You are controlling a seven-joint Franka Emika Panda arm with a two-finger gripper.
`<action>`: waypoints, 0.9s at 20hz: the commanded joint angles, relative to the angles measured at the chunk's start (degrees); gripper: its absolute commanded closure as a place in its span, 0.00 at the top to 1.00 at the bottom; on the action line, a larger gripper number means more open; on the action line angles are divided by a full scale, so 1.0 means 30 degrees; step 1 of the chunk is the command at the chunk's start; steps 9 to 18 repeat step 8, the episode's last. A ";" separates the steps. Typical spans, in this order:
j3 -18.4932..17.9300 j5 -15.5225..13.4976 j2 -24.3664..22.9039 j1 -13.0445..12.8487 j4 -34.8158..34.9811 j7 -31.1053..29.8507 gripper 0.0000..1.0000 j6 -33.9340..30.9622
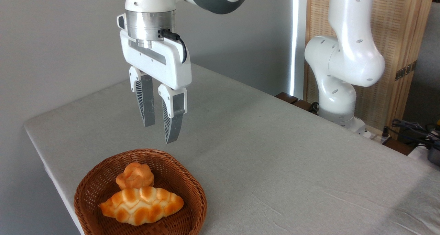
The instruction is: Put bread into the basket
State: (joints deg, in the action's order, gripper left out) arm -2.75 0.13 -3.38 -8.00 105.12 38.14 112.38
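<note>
Grey cloth-covered table (275,152) is carrying the basket (86,193) at its near corner, bread (141,205) lying inside touching a round bun (134,175), gripper (160,131) hanging above, fingers parted and empty, grey wall (51,39) standing behind.

No text, label, brand, number or sign can be read anywhere in view. The arm's white shells and the gripper (161,133) above the basket (140,193) carry no legible marking, and the basket itself bears none.
</note>
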 commanded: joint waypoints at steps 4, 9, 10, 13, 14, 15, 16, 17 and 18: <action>-0.0107 0.0075 0.0102 -0.0028 -0.0323 -0.0876 1.00 -0.0634; -0.0166 -0.0072 0.0044 0.0030 -0.0323 -0.0935 1.00 -0.0634; -0.0166 -0.0072 0.0044 0.0030 -0.0323 -0.0935 1.00 -0.0634; -0.0166 -0.0072 0.0044 0.0030 -0.0323 -0.0935 1.00 -0.0634; -0.0166 -0.0072 0.0044 0.0030 -0.0323 -0.0935 1.00 -0.0634; -0.0166 -0.0072 0.0044 0.0030 -0.0323 -0.0935 1.00 -0.0634; -0.0166 -0.0072 0.0044 0.0030 -0.0323 -0.0935 1.00 -0.0634; -0.0166 -0.0072 0.0044 0.0030 -0.0323 -0.0935 1.00 -0.0634; -0.0166 -0.0072 0.0044 0.0030 -0.0323 -0.0935 1.00 -0.0634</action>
